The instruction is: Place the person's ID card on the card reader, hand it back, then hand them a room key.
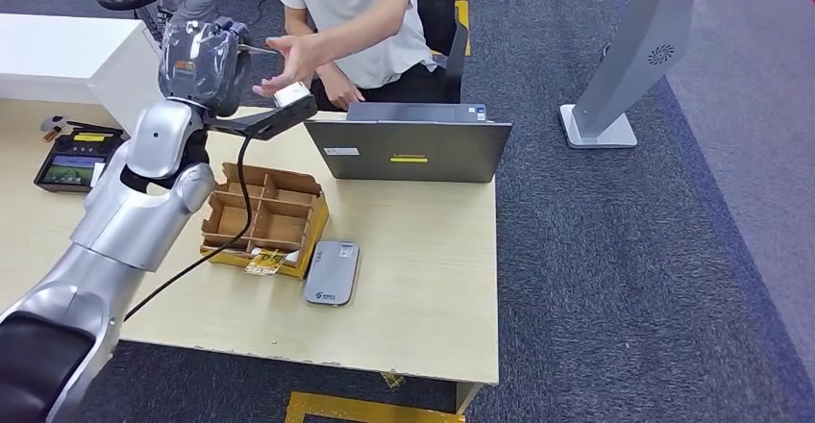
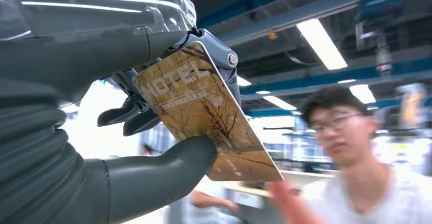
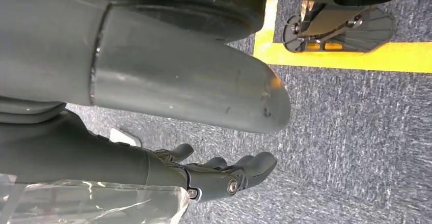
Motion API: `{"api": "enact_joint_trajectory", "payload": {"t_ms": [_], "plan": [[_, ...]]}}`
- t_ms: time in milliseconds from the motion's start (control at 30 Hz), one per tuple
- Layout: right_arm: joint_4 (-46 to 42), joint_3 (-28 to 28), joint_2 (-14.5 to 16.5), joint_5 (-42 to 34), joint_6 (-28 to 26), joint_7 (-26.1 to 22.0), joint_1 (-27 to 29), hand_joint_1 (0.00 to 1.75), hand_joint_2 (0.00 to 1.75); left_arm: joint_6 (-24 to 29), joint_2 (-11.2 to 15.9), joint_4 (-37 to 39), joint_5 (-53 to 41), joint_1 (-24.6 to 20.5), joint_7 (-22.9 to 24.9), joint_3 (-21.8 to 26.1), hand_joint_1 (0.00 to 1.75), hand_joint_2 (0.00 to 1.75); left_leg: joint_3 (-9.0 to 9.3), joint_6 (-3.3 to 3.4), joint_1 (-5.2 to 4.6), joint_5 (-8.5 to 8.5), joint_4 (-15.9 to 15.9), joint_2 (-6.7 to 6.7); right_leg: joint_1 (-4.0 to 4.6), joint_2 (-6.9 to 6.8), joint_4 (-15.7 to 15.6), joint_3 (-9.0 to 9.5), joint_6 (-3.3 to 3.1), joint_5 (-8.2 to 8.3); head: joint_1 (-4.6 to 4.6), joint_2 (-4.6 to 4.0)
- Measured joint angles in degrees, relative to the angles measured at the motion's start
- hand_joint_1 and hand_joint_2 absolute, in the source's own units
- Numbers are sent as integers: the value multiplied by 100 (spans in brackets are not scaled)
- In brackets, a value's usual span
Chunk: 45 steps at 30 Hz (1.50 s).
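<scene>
Head view: light wooden surface (image 1: 423, 279) spans centre frame; the person's hand (image 1: 288, 62), palm open, waits at upper left. Left hand (image 2: 168, 127) pinches the hotel room key (image 2: 204, 112) between thumb and fingers. Extend until the palm supports the key, then release. Right hand (image 3: 224, 175) hangs empty, fingers loosely spread.

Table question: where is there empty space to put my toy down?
The table is bare right of the card reader, in front of the laptop. Another bare strip runs along the near edge. It is crowded around the cardboard box and under the raised robot arm.
</scene>
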Motion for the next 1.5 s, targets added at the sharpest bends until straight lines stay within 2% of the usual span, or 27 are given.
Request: {"api": "enact_joint_trajectory", "payload": {"t_ms": [133, 233, 533, 667, 1000, 1500], "plan": [[-4, 58, 0, -1, 15, 23, -50, 0, 0, -148, -109, 670, -151, -565, 135, -1, 175, 175, 0, 0, -1, 0, 0, 0, -1, 1, 0, 0, 0, 1, -2, 0], [-9, 79, 0, -5, 16, 23, -69, 0, 0, -181, -185, 1053, -148, -803, 135, -1, 175, 175, -1, 0, -1, 0, 0, -1, -1, 0, 0, 0, 0, 1, -2, -1], [-16, 107, 0, -21, 16, 22, -70, 0, 0, -208, -327, 1688, -85, -934, 60, -1, 175, 175, -6, -1, -1, -2, 0, 19, -1, 28, 1, -13, -1, 3, -1, 0], [-16, 109, 0, -27, 16, 22, -68, 0, 0, -213, -366, 1800, -78, -949, 59, -1, 0, 175, -13, 1, -1, -4, 0, 31, -1, 42, 0, -25, -2, 3, -2, 0], [-16, 117, 0, -98, 14, -22, -63, 0, 0, -211, -398, 1942, 115, -1081, 23, -1, 0, 175, -16, 2, -1, -4, -3, 21, -1, 27, 0, -24, -1, 2, -1, 0], [-16, 117, 0, -180, 7, -50, -40, 0, 0, -201, -398, 1736, 278, -940, -74, -1, 0, 175, -16, 0, -1, -1, -1, 16, -2, 22, 1, -20, -2, 4, -1, 0]]}}
